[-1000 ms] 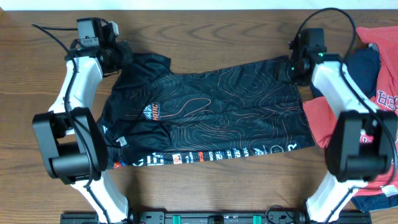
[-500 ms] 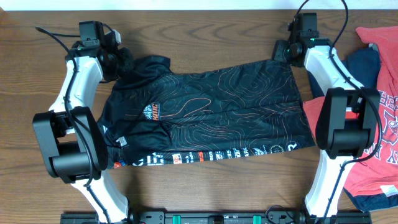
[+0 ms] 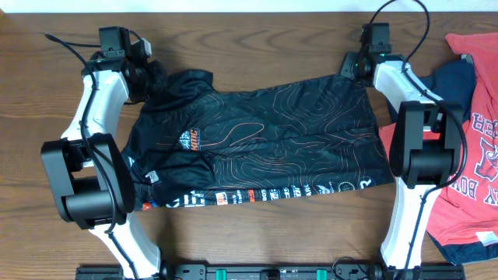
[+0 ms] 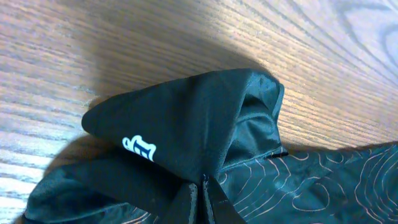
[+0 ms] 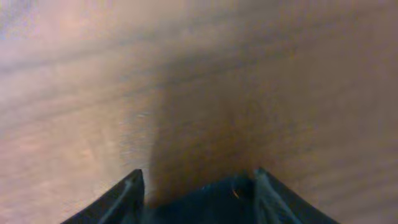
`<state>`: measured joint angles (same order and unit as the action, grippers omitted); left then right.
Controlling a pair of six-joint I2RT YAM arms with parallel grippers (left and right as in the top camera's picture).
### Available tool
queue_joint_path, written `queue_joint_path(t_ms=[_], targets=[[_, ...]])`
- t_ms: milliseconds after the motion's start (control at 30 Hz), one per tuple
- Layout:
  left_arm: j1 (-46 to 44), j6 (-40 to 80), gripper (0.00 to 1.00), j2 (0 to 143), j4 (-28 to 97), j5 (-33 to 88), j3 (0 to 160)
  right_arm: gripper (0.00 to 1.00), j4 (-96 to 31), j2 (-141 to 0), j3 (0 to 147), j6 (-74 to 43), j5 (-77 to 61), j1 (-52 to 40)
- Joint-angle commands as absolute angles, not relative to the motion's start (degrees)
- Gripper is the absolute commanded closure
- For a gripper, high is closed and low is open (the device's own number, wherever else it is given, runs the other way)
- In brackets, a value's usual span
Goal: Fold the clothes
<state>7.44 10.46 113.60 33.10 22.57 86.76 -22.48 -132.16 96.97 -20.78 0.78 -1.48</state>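
Note:
The black jersey (image 3: pixel 264 144) with orange contour lines lies spread flat across the middle of the table, lettering along its near edge. My left gripper (image 3: pixel 148 75) is shut on a bunched fold at the jersey's far left corner; the left wrist view shows the jaws (image 4: pixel 204 186) pinched on black fabric (image 4: pixel 186 118) with a small white logo. My right gripper (image 3: pixel 352 66) is at the jersey's far right corner. Its fingers (image 5: pixel 196 177) are spread apart, with a black cloth edge (image 5: pixel 211 199) lying between them.
A red T-shirt (image 3: pixel 475 167) and a navy one (image 3: pixel 455 82) lie heaped at the right edge, beside the right arm. Bare wood table (image 3: pixel 264 47) runs along the far side and in front of the jersey.
My right arm has swung left and toward the far edge, bringing its gripper to the jersey's far right corner. The left arm and the jersey have barely moved.

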Motion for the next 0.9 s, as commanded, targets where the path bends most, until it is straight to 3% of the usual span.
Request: queue_joint_path(t_ms=[0,133,533,867], targets=[[7.64,10.09,0.94,113.97,33.65,22.92,87.22,0.59,-22.65,-134.19,97.65,-22.72,1.52,-1.3],[7.64,10.09,0.94,113.97,33.82,22.92,87.22,0.99,-22.92,-134.13,97.67,-22.7,1.52,-1.13],[9.58,10.09,0.94,105.97,40.73,23.44,87.24,0.99,-32.32,-127.22,97.73,-22.7,3.22,2.04],[12.86,10.09,0.94,94.98,62.22,23.38,87.24,0.99,-59.0,-117.27,97.73,-19.44,3.22,2.7]])
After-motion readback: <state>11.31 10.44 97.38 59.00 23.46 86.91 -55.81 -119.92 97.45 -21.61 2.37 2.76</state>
